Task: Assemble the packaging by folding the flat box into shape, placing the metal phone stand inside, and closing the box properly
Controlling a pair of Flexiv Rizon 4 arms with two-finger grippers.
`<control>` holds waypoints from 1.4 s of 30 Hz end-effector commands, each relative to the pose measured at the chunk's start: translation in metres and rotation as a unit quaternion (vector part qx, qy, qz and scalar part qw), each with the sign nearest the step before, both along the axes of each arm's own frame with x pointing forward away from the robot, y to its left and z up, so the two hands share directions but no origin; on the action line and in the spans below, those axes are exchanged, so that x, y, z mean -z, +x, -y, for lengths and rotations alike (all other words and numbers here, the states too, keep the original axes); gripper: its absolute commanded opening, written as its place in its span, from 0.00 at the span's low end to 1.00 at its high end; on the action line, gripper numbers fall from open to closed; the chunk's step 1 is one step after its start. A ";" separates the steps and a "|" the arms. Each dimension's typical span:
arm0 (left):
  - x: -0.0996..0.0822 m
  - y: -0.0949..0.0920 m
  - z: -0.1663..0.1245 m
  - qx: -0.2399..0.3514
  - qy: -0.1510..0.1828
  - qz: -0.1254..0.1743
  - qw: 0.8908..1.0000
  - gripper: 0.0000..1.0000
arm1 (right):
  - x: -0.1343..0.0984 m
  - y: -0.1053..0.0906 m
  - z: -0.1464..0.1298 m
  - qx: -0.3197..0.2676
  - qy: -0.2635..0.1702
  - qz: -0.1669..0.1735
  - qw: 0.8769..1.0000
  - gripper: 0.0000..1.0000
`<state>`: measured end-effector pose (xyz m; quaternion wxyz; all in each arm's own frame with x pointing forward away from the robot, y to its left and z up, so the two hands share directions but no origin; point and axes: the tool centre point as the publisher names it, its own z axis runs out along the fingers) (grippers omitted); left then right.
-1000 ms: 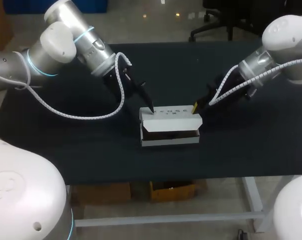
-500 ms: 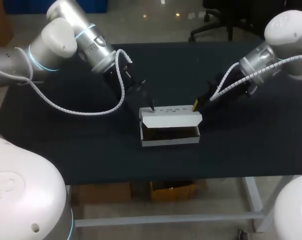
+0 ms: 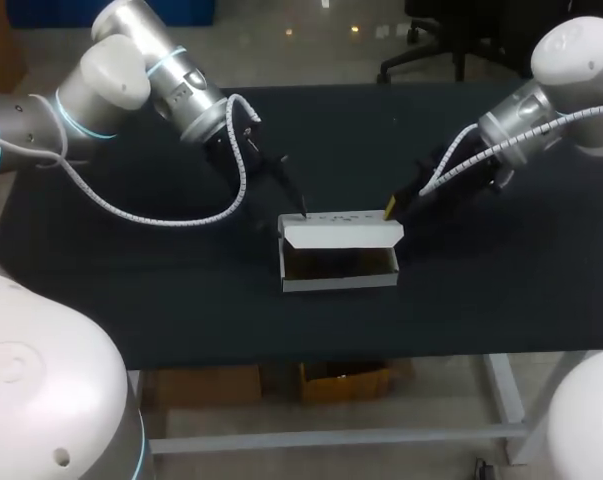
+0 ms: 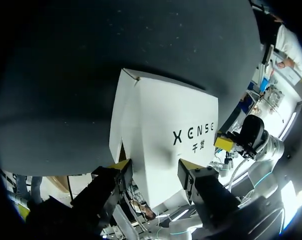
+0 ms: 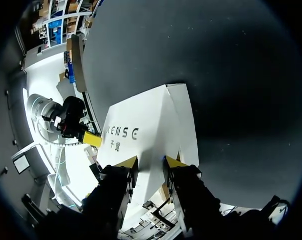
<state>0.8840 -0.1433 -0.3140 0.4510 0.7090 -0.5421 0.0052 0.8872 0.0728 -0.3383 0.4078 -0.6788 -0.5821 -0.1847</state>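
The white box [image 3: 339, 262] stands in the middle of the black table [image 3: 181, 300]. Its front is open and dark inside, so I cannot make out the phone stand. The lid [image 3: 341, 232] leans forward over the opening. My left gripper [image 3: 303, 212] is at the lid's back left corner, and in its wrist view the gripper [image 4: 156, 167] is open with its yellow tips against the printed lid [image 4: 166, 125]. At the back right corner my right gripper [image 3: 391, 212] is mostly shut. In the right wrist view the gripper [image 5: 151, 162] has its tips at the lid [image 5: 145, 120] edge.
Bare black tabletop surrounds the box on all sides. The table's front edge [image 3: 311, 362] runs a short way in front of the box. Each wrist view shows the other arm's yellow fingertip [image 4: 224, 142] [image 5: 91, 139] across the lid.
The lid has shifted. Its printed face now shows as a narrower strip, and more of the dark opening is visible. Both grippers stayed at the back corners with only slight motion.
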 end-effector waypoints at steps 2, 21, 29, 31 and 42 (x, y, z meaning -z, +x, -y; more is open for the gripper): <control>0.002 0.008 0.001 0.005 -0.007 -0.019 1.000 0.62 | 0.001 0.008 -0.003 -0.005 0.003 -0.009 1.000 0.31; -0.001 0.018 -0.003 0.003 -0.022 -0.041 0.999 0.55 | -0.007 0.018 -0.006 -0.005 0.012 -0.023 1.000 0.31; -0.004 0.022 -0.002 0.000 -0.026 -0.050 0.998 0.53 | -0.010 0.022 -0.006 -0.005 0.014 -0.026 1.000 0.31; -0.004 0.022 -0.002 -0.001 -0.026 -0.051 0.998 0.52 | -0.011 0.023 -0.007 -0.005 0.015 -0.027 1.000 0.31; -0.005 0.029 -0.004 -0.006 -0.027 -0.059 0.998 0.47 | -0.011 0.029 -0.015 -0.005 0.016 -0.034 0.999 0.32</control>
